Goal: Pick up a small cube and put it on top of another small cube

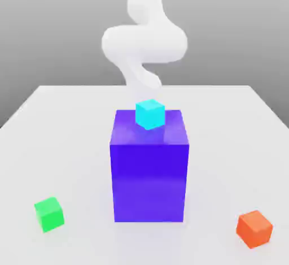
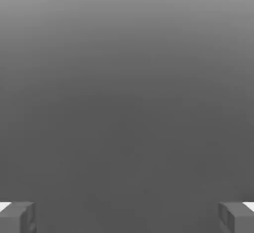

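Note:
A small cyan cube [image 1: 150,113] rests on top of a tall blue-violet block [image 1: 149,173] in the middle of the white table. A small green cube [image 1: 49,213] lies near the front on the exterior view's left. A small orange cube [image 1: 254,229] lies near the front on the exterior view's right. The white arm [image 1: 144,43] curls down behind the tall block, far from the green and orange cubes. In the hand view my gripper [image 2: 127,218] stands open, its grey fingertips [image 2: 17,217] wide apart with nothing between them, facing a plain grey background.
The white table [image 1: 68,145] runs back to a far edge behind the tall block and narrows toward the rear. The tall block stands between the arm and the two front cubes.

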